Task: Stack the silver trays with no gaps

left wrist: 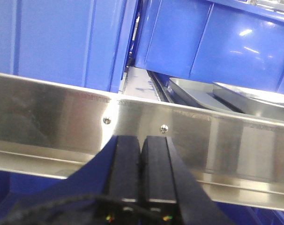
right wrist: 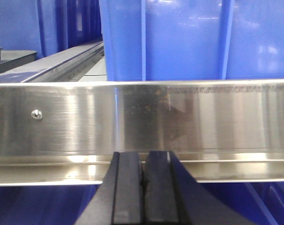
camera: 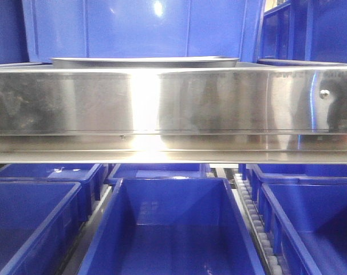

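Observation:
In the front view a silver tray (camera: 145, 62) shows edge-on as a thin slab just above the steel shelf rail (camera: 173, 103). The left wrist view shows silver trays (left wrist: 198, 96) behind the rail at right, with an upper tray (left wrist: 254, 97) lying askew on the lower one. My left gripper (left wrist: 141, 140) is shut with nothing between its black fingers, in front of the rail (left wrist: 62, 112) and left of the trays. My right gripper (right wrist: 143, 157) is also shut and empty, facing the rail (right wrist: 203, 117). Neither gripper appears in the front view.
Deep blue bins (camera: 139, 28) stand on the shelf behind the rail, and more open blue bins (camera: 173, 229) sit on the level below with a roller track (camera: 256, 223) between them. In the right wrist view a blue bin (right wrist: 189, 37) stands close behind the rail.

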{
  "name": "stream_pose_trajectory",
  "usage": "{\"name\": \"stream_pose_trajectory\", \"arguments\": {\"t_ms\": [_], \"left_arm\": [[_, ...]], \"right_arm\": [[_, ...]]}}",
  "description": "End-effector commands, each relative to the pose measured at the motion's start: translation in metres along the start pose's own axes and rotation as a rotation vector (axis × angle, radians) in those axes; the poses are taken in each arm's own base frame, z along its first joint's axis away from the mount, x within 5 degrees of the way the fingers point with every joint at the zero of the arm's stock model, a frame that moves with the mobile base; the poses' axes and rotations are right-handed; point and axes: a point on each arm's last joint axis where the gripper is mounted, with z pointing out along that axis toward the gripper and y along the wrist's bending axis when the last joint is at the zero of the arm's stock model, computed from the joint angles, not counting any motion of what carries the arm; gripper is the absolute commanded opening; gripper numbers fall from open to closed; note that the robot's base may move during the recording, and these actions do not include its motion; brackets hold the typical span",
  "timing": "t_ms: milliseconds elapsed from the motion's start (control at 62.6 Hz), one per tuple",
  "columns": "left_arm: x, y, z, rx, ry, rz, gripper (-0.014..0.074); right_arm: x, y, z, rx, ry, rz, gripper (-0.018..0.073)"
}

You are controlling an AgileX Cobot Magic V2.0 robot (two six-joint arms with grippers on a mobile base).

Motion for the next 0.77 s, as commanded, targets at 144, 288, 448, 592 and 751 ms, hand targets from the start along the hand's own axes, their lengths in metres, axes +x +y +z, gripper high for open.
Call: {"name": "stream_pose_trajectory", "arguments": {"t_ms": [144,288,448,592,751], "left_arm": [[-0.0102,-0.0004,-0.0033,0.005,-0.112,-0.012,-0.0047],[-0.0102,-0.0004,-0.0033,0.005,-0.112,-0.012,-0.0047],[-0.0102,-0.0004,-0.0033,0.005,-0.112,-0.012,-0.0047],[-0.0102,-0.0004,-0.0033,0.005,-0.112,-0.012,-0.0047],[-0.0102,-0.0004,-0.0033,0.005,-0.112,-0.012,-0.0047]], "right_arm": [[-0.0087,-0.0002,-0.0019,0.005,-0.100,-0.009,0.0050],[-0.0086,-0.0002,-0.0019,0.005,-0.099,-0.009,0.0050],[-0.0086,-0.0002,-0.0019,0.005,-0.099,-0.009,0.0050],[-0.0086,-0.0002,-0.0019,0.005,-0.099,-0.009,0.0050],[-0.0086,-0.0002,-0.0019,0.005,-0.099,-0.009,0.0050]]}}
